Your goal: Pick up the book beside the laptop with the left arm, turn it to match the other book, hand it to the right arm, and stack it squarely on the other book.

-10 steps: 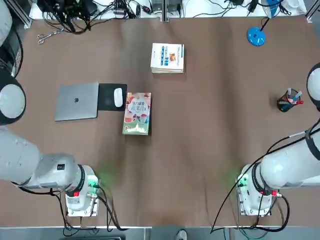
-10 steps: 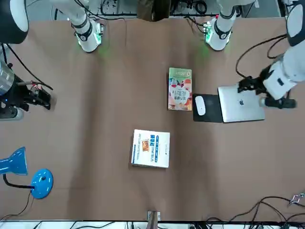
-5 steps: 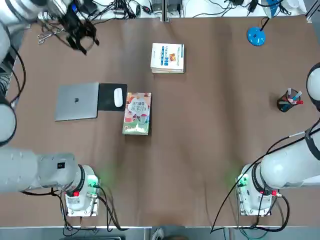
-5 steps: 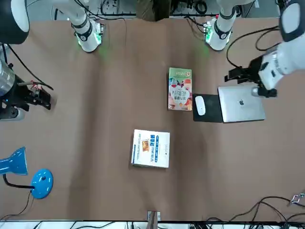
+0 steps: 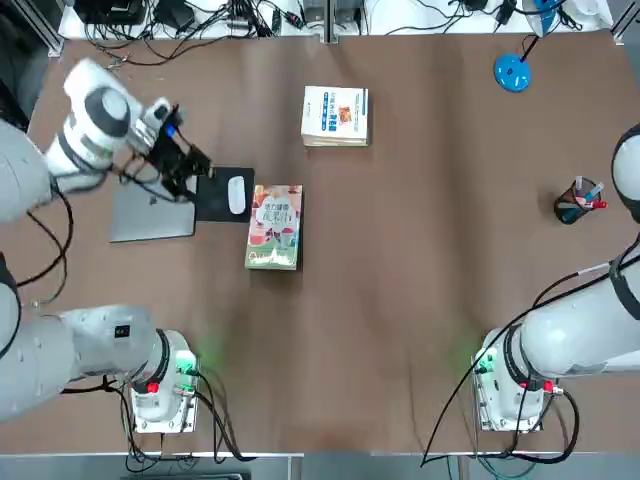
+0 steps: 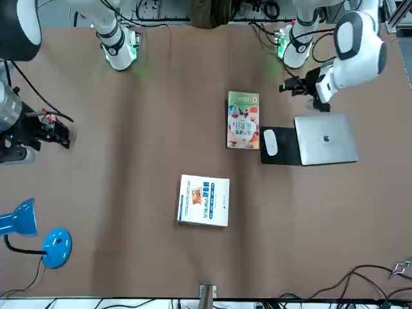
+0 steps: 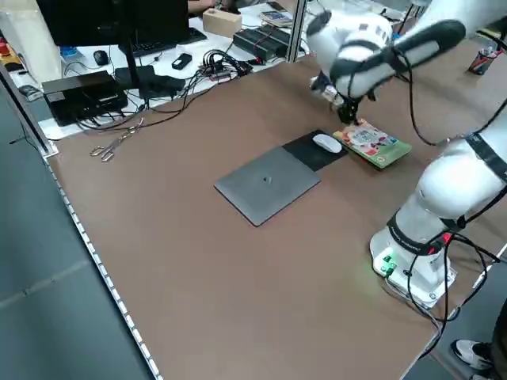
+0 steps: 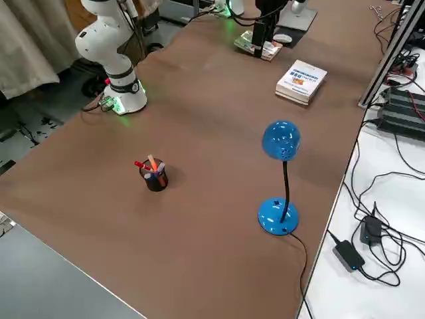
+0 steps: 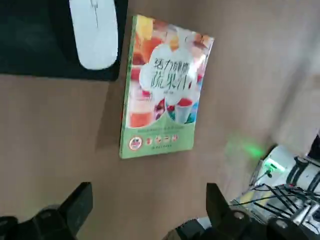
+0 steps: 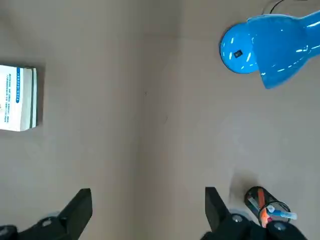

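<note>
Approach step, as judged: the left tool (image 9: pixel 150 207), spread and empty, hangs near the green-banded book (image 9: pixel 162 90), flat on the counter (image 5: pixel 350 330) beside the mouse pad (image 9: pixel 45 40); the next move calls for lowering and aligning its fingers across the cover.

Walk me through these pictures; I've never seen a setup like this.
Two white robot arms share a brown table. Cameras look from overhead, from across the table, from either side and from each wrist.

The left gripper hangs open above the laptop's side of the table; the right gripper is parked open over the other side. Neither holds anything.

Beside the mouse pad and mouse lies the colourful book. The white book, a blue lamp and a pen cup lie apart.
</note>
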